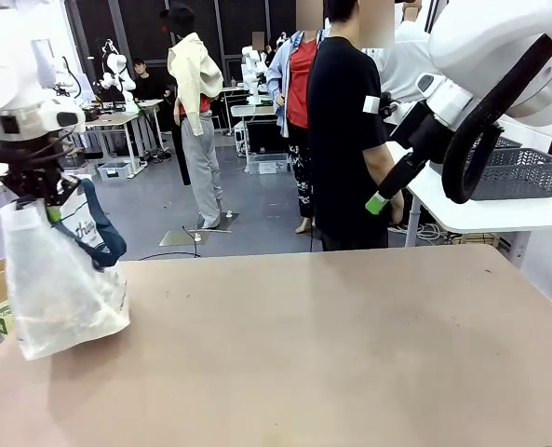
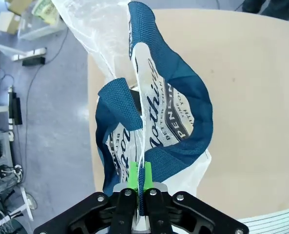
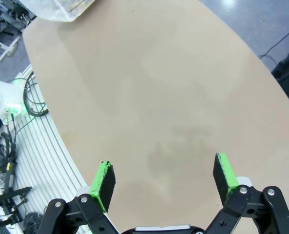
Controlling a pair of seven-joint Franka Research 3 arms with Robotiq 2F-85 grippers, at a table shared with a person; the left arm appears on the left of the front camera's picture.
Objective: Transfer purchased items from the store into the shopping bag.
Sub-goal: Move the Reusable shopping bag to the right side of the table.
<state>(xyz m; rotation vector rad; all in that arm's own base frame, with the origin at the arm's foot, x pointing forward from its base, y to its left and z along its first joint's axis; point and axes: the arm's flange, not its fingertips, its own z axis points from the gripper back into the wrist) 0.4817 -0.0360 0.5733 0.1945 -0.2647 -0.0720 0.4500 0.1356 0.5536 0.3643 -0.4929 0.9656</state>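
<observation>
Two arms: one holds the bag, the other hangs free above the table (image 1: 350, 354).
Left gripper (image 2: 140, 175): clamped on the top edge of the shopping bag (image 1: 57, 279), its green pads pinching plastic and navy strap together.
Bag position: at the table's left end, bottom resting on the tabletop, top lifted by the left arm; the mouth looks pinched narrow rather than spread.
Right gripper (image 3: 163, 178): jaws spread wide, nothing between them, raised at the right side with bare tabletop below.
Step in hand: likely presenting or steadying the bag, before or after loading; I cannot tell what is inside.
Next move: probably calls for a wider mouth before anything drops in, or for setting the bag down.
Around: a person (image 1: 345, 140) stands at the far side; a dark grey basket (image 1: 522, 172) sits on a white side table behind the right arm.
In the way: little on the tabletop; the basket lies well apart from the bag.
</observation>
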